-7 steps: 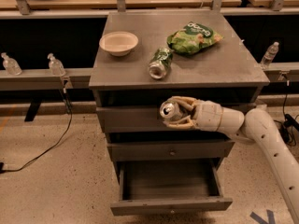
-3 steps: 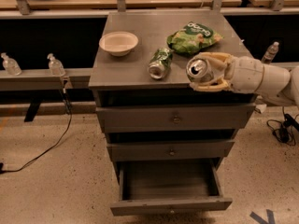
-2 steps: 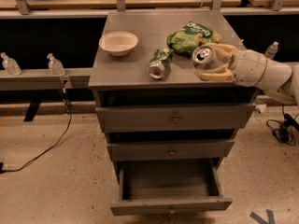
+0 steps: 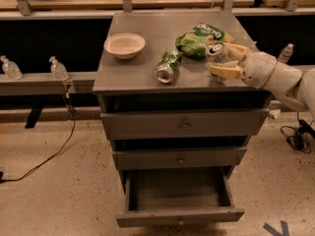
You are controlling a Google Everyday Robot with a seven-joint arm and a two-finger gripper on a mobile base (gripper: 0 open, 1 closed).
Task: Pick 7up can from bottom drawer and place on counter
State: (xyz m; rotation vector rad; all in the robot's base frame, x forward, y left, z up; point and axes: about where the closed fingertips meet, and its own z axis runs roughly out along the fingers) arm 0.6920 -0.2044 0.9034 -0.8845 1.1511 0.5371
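Camera view: the cabinet is seen from the front and above, and the arm (image 4: 275, 77) reaches in from the right.
Desk (image 4: 142, 68): scuffed grey top. Nothing lying on it has shifted in the last seconds.
Bottom drawer (image 4: 179, 215): stands pulled out as before, with no can showing inside.
Arm: has risen from in front of the top drawer to above the desk's right edge.
Chip bag (image 4: 202, 36): near the back right corner, unmoved.
Bowl (image 4: 124, 44): toward the back left corner, unmoved.
Green can (image 4: 168, 66): on its side near the middle, unmoved.
Gripper (image 4: 227, 60): now over the right edge, just beside the chip bag, its yellowish fingers pinching the 7up can.
7up can (image 4: 215, 51): tilted, shiny end toward the camera. It has travelled from below the front edge to inside the right edge. Contact with the desk cannot be told.
Meaning: the lift and carry look finished, so what probably remains is lowering, letting go and backing away. A tilted can could roll toward the right edge.
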